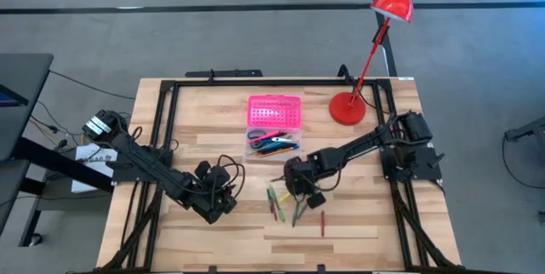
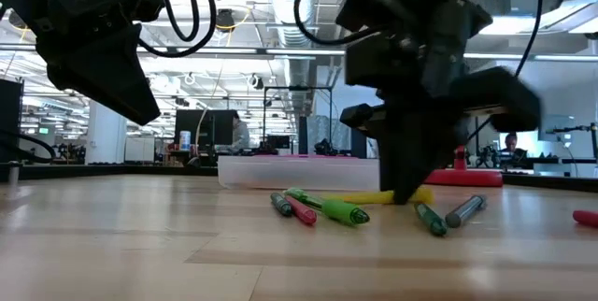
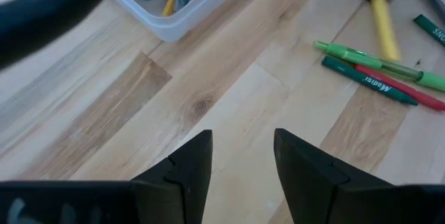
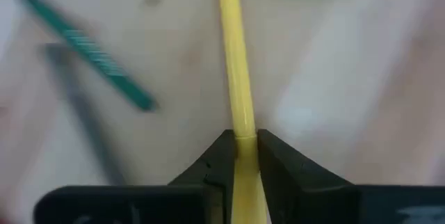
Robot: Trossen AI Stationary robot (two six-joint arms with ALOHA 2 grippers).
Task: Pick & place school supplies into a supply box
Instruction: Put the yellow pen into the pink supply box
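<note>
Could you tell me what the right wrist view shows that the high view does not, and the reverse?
Only the right wrist view shows the right tool with its fingers closed on the yellow pen.

Only the high view shows the whole table: the supply box with its pink lid open, the red lamp, a red pen lying apart, and the left tool waiting over bare wood.

Both show the loose green pens beside the right tool.

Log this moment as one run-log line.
right gripper: closed on yellow pen, on table | left gripper: open, empty, hovering | supply box: open, partly filled
</note>
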